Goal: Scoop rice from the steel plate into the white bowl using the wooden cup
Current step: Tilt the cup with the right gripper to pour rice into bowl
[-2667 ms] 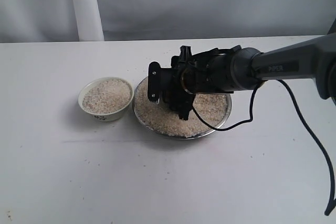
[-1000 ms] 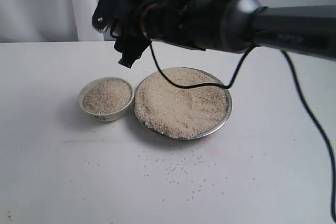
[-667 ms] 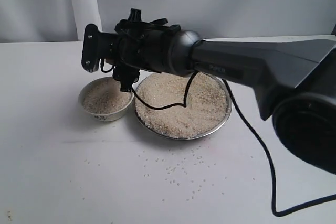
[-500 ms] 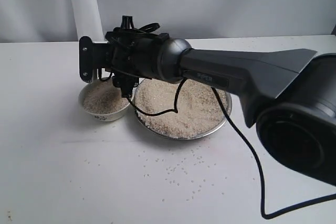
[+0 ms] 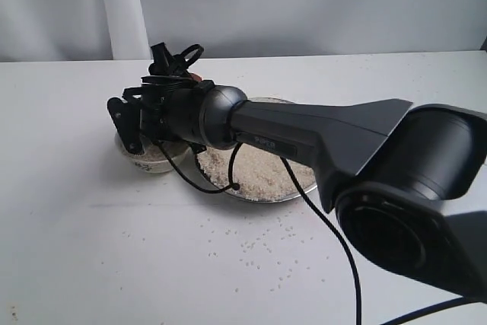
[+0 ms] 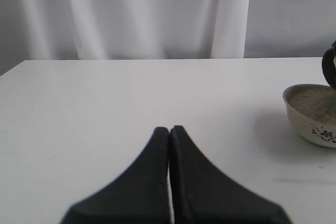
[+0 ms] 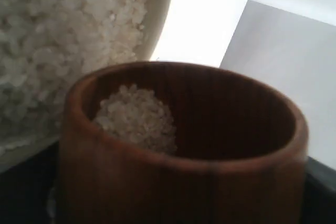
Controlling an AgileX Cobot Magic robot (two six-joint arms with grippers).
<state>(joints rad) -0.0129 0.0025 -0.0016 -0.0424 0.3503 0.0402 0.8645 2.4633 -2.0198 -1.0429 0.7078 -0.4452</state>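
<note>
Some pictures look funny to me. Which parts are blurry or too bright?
Right wrist view: the wooden cup is so close that it looks soft, and the table behind it glares white. Left wrist view: the shut left gripper is fuzzy, but the bowl is sharp enough to show its dark marks. Exterior view: the right arm looms large and hides most of the bowl.

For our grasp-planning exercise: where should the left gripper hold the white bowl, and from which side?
Probably the rim of the white bowl, from the side facing the left gripper: it stands upright, full of rice, with the right gripper over its far side.
</note>
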